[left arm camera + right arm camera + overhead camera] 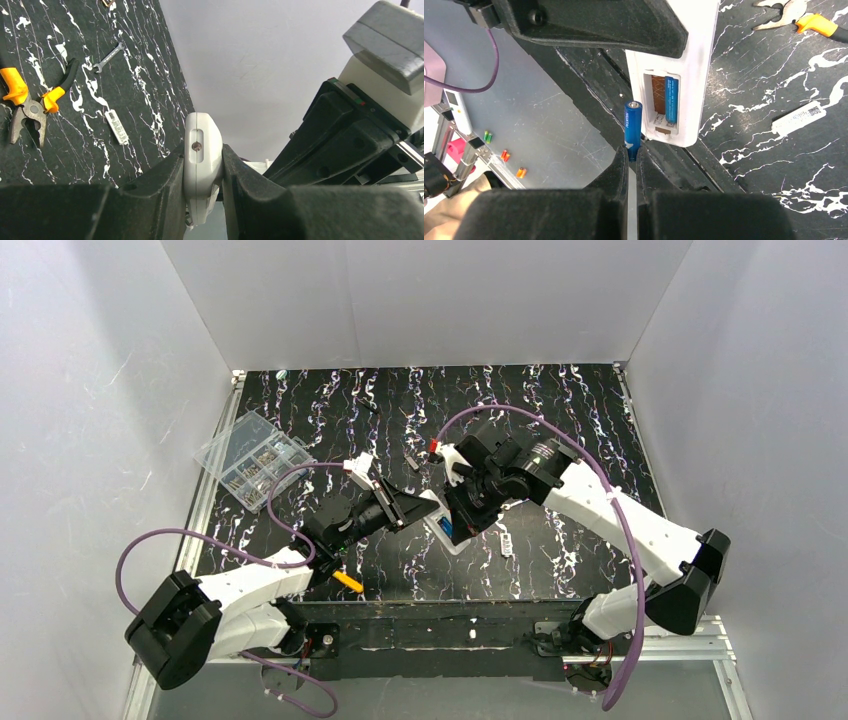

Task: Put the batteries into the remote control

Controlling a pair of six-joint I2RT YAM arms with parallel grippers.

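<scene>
Clear plastic at the far left of the bench [560, 420] is the compartment box [255, 455], well apart from the work and playing no part in it. Nearer the arm bases lie the pliers [345, 580] with yellow handles, also untouched.

Next comes the left tool [202, 172], clamped shut on the remote control [202, 145]. It pinches the white handset between both fingers and appears to hold it lifted off the bench. The grip sits toward one end of the body, which leaves the battery recess at the other end uncovered and turned toward the right arm. This looks like a deliberate presentation, one arm acting as a vice for the other. Inside the recess the other battery [671, 100] already lies seated. The slot beside it shows only bare brownish backing, so the task is judged about half done.

Just beside that empty slot, not yet in it, stands the blue battery [633, 127]. The right tool [632, 157] is closed tight on its rear end. Holding it by the tail leaves most of its length free to slide into the slot. The likely difficulty is lining it up with the narrow gap.

Farther right, a small white printed strip [799, 115] rests on the bench; what it is cannot be told.
</scene>
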